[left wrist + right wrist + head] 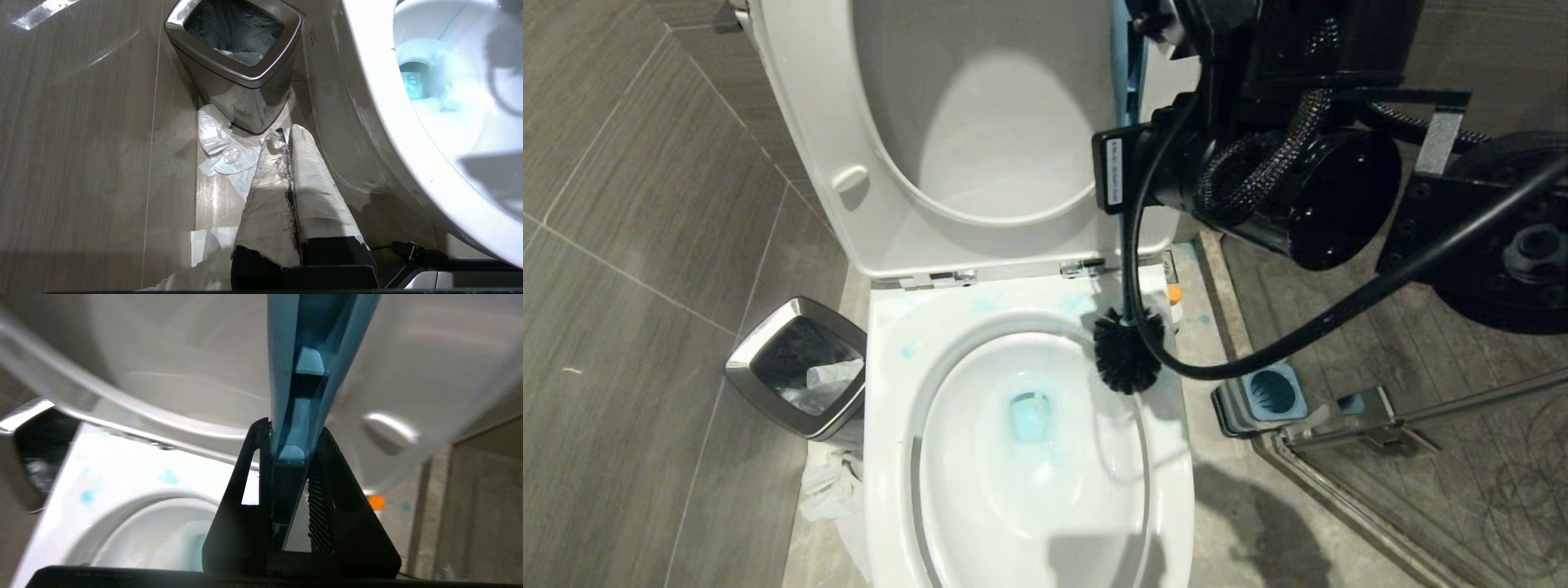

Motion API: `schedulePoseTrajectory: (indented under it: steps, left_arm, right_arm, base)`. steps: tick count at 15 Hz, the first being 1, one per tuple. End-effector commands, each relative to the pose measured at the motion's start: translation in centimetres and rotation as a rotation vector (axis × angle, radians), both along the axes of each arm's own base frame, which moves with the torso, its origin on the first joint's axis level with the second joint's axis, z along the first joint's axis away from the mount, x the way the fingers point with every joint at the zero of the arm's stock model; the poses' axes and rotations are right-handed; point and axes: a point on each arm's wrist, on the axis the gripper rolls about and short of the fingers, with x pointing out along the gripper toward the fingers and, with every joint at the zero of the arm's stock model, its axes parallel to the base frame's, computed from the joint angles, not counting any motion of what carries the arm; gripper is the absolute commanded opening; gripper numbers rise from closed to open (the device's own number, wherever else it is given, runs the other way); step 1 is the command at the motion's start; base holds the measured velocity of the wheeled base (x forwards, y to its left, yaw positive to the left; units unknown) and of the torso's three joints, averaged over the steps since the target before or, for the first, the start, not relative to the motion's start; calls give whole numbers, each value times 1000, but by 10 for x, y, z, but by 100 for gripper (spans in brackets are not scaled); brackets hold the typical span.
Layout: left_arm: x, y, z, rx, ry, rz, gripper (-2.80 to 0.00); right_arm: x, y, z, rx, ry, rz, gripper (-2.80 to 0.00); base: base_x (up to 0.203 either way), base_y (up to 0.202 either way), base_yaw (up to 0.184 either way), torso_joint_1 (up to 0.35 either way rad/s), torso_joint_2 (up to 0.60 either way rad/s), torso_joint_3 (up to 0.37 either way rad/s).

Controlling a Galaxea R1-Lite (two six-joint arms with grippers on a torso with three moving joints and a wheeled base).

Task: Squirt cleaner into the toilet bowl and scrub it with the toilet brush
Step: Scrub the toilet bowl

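Toilet brush [1127, 347]: held upright by the right gripper [292, 473], whose jaws are clamped on the blue handle. The black bristle head hangs at the right rear of the toilet bowl [890, 457], level with the inner edge of the rim (contact with the ceramic cannot be confirmed). Seat and lid [980, 122] stand raised behind the bowl. Cleaner [1029, 416] tints the water in the drain turquoise; further dabs lie on the rear rim.

Left gripper [288, 139]: parked low beside the left outer wall of the bowl, its paper-wrapped jaws pressed together and holding nothing. Ahead of it stands the steel waste bin [237, 69], with crumpled tissue [222, 151] on the floor at its base. The square brush holder [1270, 396] sits on the floor to the right of the toilet.
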Motion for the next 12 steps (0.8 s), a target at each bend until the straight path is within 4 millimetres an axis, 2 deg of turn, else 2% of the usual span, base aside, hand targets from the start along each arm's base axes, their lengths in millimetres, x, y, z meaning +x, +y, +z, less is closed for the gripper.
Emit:
schedulePoseTrajectory:
  steps: [1, 7, 9, 12]
  left_arm:
    - [0, 0, 0, -1, 1, -1, -280]
    - [0, 0, 0, 0, 1, -1, -280]
    - [0, 0, 0, -1, 1, 0, -280]
    - [0, 0, 0, -1, 1, 0, -280]
  right_arm:
    - [-8, 24, -7, -12, 7, 55, -280]
    - [-23, 66, -30, -56, 39, 150, -280]
    - [-28, 76, -45, -83, 67, 173, -280]
    - [-21, 89, -70, -83, 66, 176, -280]
  base:
    - [0, 0, 0, 0, 0, 0]
    - [0, 0, 0, 0, 0, 0]
    - [0, 0, 0, 0, 0, 0]
    - [0, 0, 0, 0, 0, 0]
